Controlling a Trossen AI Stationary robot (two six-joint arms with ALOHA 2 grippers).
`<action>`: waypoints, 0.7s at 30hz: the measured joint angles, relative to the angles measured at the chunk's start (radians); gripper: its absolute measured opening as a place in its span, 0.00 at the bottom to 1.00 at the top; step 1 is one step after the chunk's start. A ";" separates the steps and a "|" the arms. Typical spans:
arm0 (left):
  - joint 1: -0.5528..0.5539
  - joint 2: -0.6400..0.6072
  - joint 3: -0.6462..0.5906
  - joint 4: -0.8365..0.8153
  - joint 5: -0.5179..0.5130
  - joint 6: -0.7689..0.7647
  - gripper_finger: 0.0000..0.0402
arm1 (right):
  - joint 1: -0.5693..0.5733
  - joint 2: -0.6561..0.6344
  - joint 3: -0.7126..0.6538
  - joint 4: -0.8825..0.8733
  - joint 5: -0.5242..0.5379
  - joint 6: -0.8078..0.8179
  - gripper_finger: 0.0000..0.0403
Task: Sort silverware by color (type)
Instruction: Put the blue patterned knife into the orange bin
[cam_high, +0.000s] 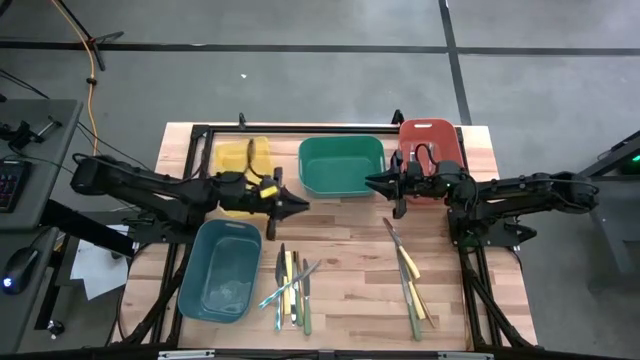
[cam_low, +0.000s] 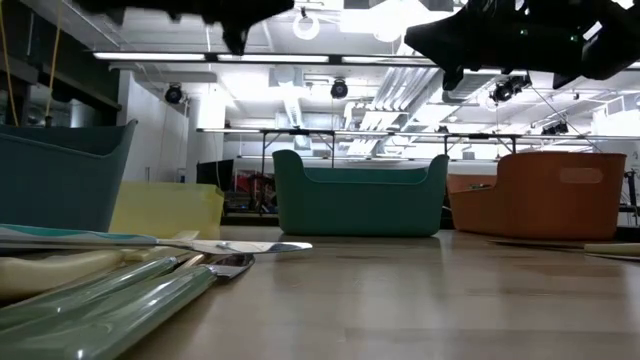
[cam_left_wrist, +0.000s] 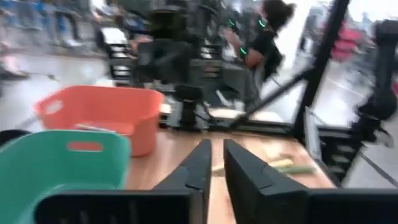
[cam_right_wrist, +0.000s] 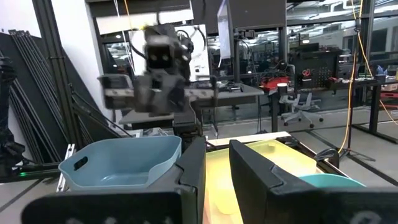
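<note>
Over the tabletop's middle, my left tool (cam_high: 297, 205) hangs with a narrow slit, nothing in it; right tool (cam_high: 375, 183) likewise, by the green bin (cam_high: 341, 165). Silverware (cam_high: 290, 285) lies near the front edge. I'd single out one handle, then descend.

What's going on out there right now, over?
Left gripper and right gripper both empty, jaws slightly apart, above the table. Silverware in two piles near the front edge, more at left. Nothing blocking them.
</note>
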 joint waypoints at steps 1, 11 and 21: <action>-0.017 0.012 0.059 -0.114 -0.001 0.001 0.15 | 0.000 0.000 0.000 0.000 0.000 0.000 0.14; -0.246 0.257 0.525 -0.983 -0.063 -0.246 0.39 | 0.000 0.000 0.000 -0.010 0.000 0.000 0.14; -0.401 0.455 0.571 -1.043 -0.026 -0.602 0.39 | 0.000 0.000 0.000 -0.015 0.000 0.010 0.14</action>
